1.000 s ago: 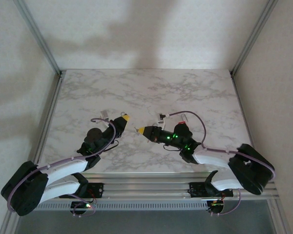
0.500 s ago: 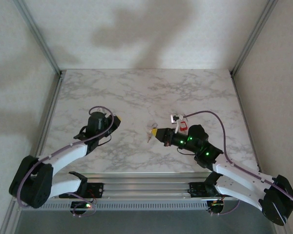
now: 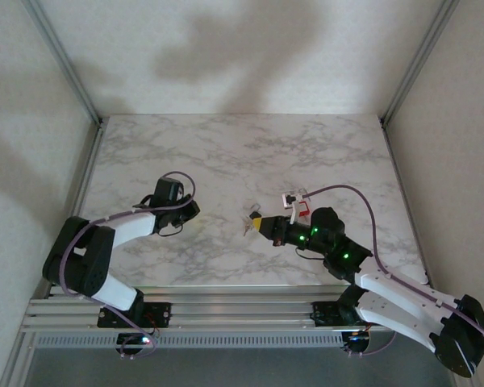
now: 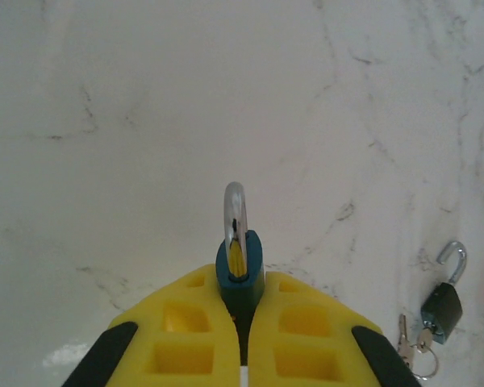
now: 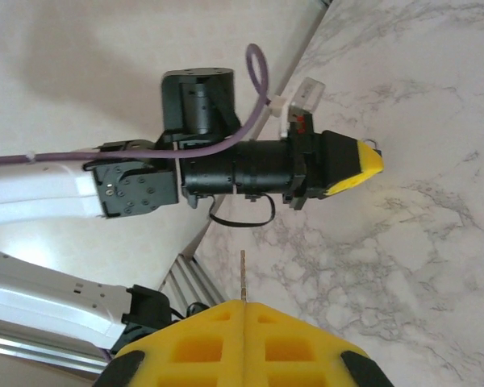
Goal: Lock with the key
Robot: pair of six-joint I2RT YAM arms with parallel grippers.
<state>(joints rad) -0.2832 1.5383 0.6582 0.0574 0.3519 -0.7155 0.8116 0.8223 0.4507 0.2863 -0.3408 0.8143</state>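
The left gripper [image 4: 242,310] squeezes a small blue-green padlock [image 4: 239,262]. Its silver loop sticks up over the white bench [image 4: 145,121]. The right gripper [image 5: 244,310] pinches a thin key [image 5: 243,278] that pokes out from its yellow fingers. A second lock [image 4: 442,305], loop open, lies on the bench beside spare keys [image 4: 407,347].

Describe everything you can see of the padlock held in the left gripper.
The padlock has a teal-blue body and a shiny silver metal shackle, seen edge-on, so whether it is latched cannot be told. The shut left gripper clamps its body between yellow fingers, the shackle pointing away from the wrist camera, over the white marble table. Nothing else is seen touching it.
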